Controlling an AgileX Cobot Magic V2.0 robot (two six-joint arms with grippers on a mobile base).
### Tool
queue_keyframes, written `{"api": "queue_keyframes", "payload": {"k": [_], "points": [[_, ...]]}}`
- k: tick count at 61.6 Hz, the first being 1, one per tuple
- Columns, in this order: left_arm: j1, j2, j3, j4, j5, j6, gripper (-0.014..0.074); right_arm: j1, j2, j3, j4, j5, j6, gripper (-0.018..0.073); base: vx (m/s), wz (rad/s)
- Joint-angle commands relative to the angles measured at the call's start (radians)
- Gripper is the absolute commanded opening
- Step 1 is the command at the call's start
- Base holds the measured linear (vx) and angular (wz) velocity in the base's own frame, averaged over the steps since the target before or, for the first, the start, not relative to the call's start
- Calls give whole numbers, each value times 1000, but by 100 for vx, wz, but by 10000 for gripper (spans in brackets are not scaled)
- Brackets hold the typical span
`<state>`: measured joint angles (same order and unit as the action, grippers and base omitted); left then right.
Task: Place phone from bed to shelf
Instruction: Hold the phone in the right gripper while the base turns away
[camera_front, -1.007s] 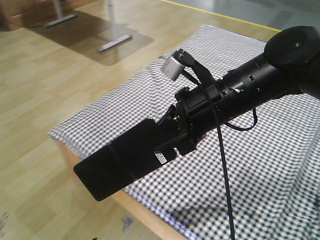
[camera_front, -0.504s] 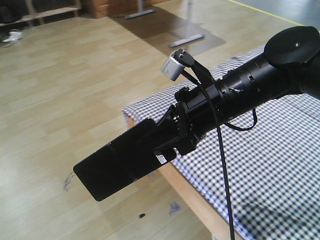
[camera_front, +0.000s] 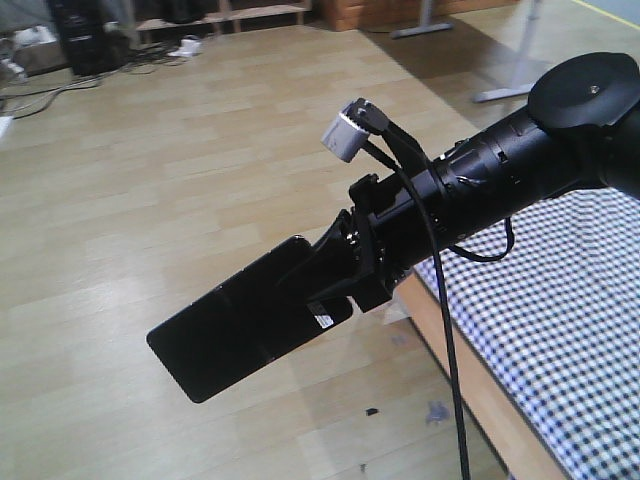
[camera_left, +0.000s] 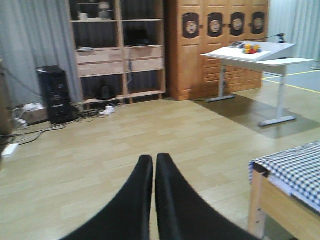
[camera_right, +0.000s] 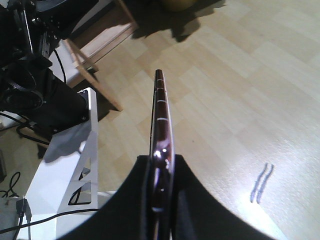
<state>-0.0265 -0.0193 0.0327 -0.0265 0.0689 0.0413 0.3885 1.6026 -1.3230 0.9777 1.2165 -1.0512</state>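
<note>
The phone hangs in the air over the bare floor, out past the bed's wooden side edge, touching neither bed nor shelf. The right gripper has its jaws clamped on one short end, so most of the slab juts out free to the left. I judge that this grip leaves the free end ready to slide flat onto a shelf plank. From the right wrist the phone shows edge-on, pinched between two black fingers. Further right, only bare floor is in view.

From the left wrist, the shelf stands at the far left of the room, well apart from the robot, so the carry looks to be only partly done. In the middle, the left gripper has its jaws together on nothing, probably parked out of the way. The bed's corner sits at the right.

The phone is thin, glossy and black, with a seam across its middle, a small white sticker near the gripped end, and a pinkish, shiny rim.
</note>
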Motion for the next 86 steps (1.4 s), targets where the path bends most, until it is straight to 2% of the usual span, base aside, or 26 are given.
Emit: {"api": "queue_keyframes", "payload": {"k": [1, 51, 86], "points": [[2, -8, -24, -11, -75, -9, 1, -2, -44, -24, 81, 71, -3, -2, -13, 51], [2, -8, -24, -11, -75, -9, 1, -2, -44, -24, 81, 71, -3, -2, -11, 41], [2, -8, -24, -11, -75, -9, 1, -2, -44, -24, 81, 71, -3, -2, 1, 6]]}}
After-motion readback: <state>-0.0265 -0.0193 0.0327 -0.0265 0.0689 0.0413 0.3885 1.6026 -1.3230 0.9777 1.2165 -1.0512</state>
